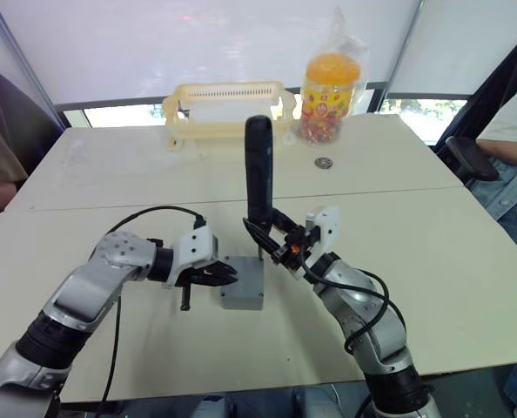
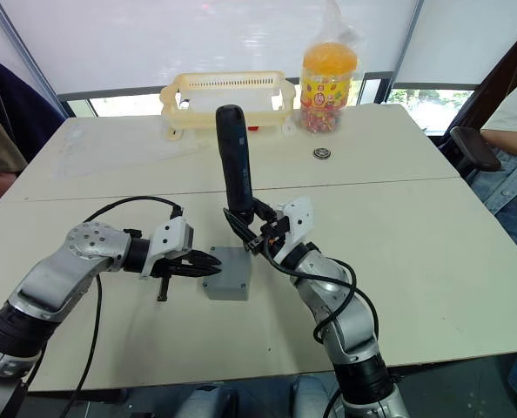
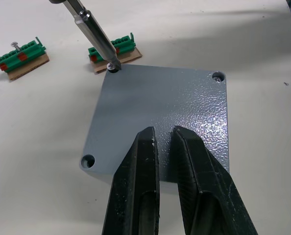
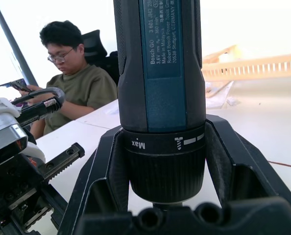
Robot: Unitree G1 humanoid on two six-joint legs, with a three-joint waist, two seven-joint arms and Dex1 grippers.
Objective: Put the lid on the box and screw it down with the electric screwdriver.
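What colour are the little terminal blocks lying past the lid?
Green with red parts, each on a brown card base. The left wrist view shows them best.

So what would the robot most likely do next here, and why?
Probably press down and run the electric screwdriver to drive that corner screw. The lid already lies on the box, the bit sits upright on one corner hole, and the right gripper clamps the tool. The left gripper, fingers nearly together, rests on the lid, seemingly steadying it.

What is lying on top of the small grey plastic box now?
The flat grey plastic lid covers the grey box; the left hand and the black screwdriver's metal bit rest on it. The box's inside is hidden.
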